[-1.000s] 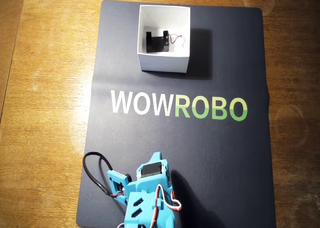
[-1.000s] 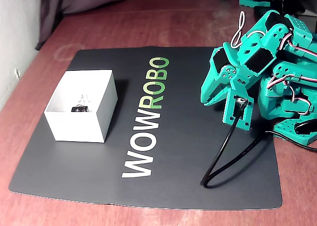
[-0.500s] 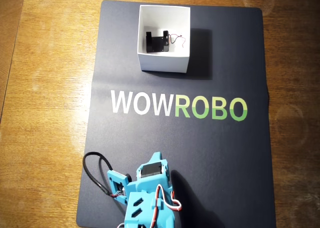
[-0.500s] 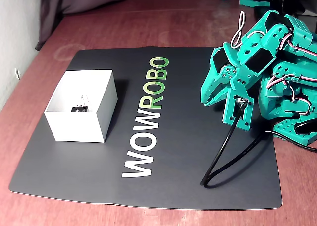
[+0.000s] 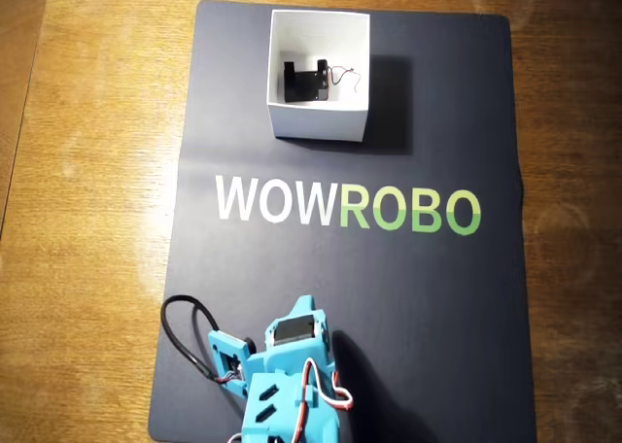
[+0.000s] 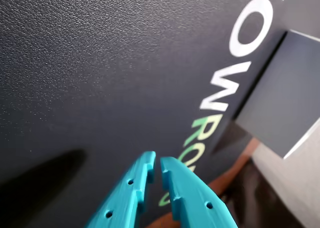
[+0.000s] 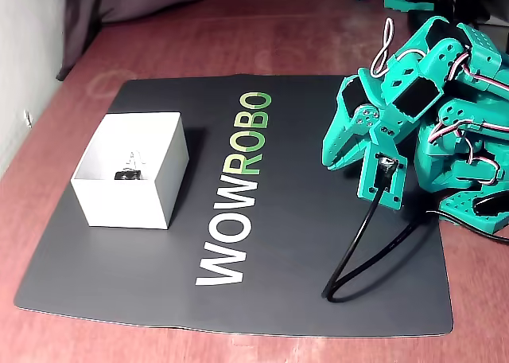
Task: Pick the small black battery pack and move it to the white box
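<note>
The battery pack (image 5: 305, 82) lay inside the white box (image 5: 319, 124), its thin wires trailing toward the box's right wall in the overhead view. The box sat at the far end of the dark mat (image 5: 428, 297). The gripper (image 6: 156, 163), folded back near the arm's base, was pressed nearly together and empty.

A warm wooden bench (image 5: 87, 220) glows with ring marks under soft light. A dark mat (image 7: 302, 243) printed WOWROBO covers it. Grey cloth (image 7: 135, 1) and a pale wall (image 7: 24, 37) lie behind.
</note>
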Action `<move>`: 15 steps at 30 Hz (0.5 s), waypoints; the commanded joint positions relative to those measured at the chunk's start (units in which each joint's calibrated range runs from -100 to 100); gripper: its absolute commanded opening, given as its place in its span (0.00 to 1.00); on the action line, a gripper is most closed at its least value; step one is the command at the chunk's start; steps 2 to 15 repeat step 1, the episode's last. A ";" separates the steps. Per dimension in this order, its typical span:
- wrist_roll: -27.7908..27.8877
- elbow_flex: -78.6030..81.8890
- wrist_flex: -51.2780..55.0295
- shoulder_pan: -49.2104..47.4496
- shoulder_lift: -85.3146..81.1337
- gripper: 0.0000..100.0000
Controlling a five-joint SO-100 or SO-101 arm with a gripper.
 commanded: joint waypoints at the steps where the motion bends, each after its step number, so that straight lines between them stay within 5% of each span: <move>1: 0.12 0.20 0.14 -0.44 -0.06 0.01; 15: 0.12 0.20 0.14 -0.44 -0.06 0.01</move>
